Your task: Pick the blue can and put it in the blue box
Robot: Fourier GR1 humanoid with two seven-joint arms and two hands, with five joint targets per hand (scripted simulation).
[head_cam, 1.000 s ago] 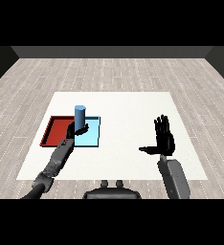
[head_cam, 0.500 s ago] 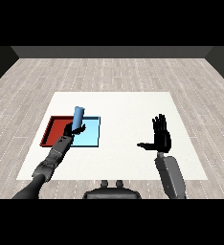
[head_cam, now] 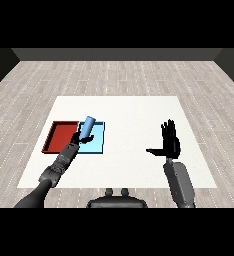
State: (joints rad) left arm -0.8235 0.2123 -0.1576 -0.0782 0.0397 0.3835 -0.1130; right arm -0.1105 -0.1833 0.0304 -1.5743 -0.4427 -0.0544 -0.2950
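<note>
Left hand (head_cam: 80, 139) is curled round the blue can (head_cam: 87, 125), which is held above the blue box (head_cam: 97, 146); its long axis is tilted, the top leaning up and away to the right of the hand. Directly beneath the hand lies the blue tray, with the red box (head_cam: 59, 136) just beside it on the left. Right hand (head_cam: 171, 142) is held well apart, fingers spread, above the white table (head_cam: 129, 115), beyond which grey floorboards run.

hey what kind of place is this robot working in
Probably a bare test room: a plain white table on a grey wood-plank floor, with only a red tray, a light blue tray and a blue can.
</note>
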